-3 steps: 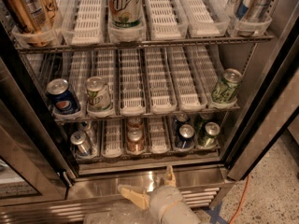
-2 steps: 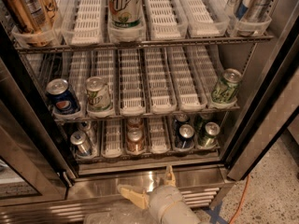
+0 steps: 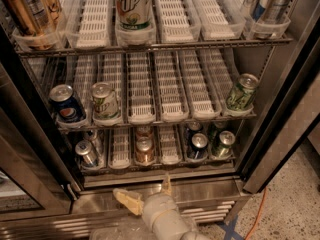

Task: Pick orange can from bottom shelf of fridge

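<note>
Orange-copper and thin-walled, the orange can (image 3: 144, 152) stands upright at the front of a lane on the bottom shelf (image 3: 165, 164) of the fridge (image 3: 280, 129), in the lower centre of the frame. It is probably light, smooth and easy to dent, so I would take it around the middle of its side. The gripper (image 3: 147, 194) is below it, at the bottom centre, outside the shelf, its fingers (image 3: 128, 201) spread apart and holding nothing.
</note>
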Controlling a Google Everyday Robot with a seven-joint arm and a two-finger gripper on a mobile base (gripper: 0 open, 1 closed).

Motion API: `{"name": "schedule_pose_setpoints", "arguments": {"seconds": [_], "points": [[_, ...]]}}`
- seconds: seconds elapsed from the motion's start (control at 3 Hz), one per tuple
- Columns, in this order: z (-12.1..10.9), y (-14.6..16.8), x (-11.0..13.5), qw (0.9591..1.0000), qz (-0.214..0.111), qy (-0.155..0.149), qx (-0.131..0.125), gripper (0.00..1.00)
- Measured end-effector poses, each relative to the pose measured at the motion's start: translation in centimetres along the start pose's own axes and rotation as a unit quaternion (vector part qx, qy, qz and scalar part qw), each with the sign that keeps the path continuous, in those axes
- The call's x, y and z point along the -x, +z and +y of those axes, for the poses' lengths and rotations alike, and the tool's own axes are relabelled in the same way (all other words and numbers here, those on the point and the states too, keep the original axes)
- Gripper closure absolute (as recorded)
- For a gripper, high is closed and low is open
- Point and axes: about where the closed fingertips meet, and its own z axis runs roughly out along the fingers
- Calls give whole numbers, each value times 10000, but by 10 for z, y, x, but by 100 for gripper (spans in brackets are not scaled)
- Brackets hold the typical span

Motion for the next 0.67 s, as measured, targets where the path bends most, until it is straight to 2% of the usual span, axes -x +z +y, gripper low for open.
{"name": "schedule_pose_setpoints", "arguments": {"seconds": [0.33,0.67], "points": [[5,5,2,9997,-224,-51,-19,0],[5,9,1,9997,-241,-39,-69,0]]}}
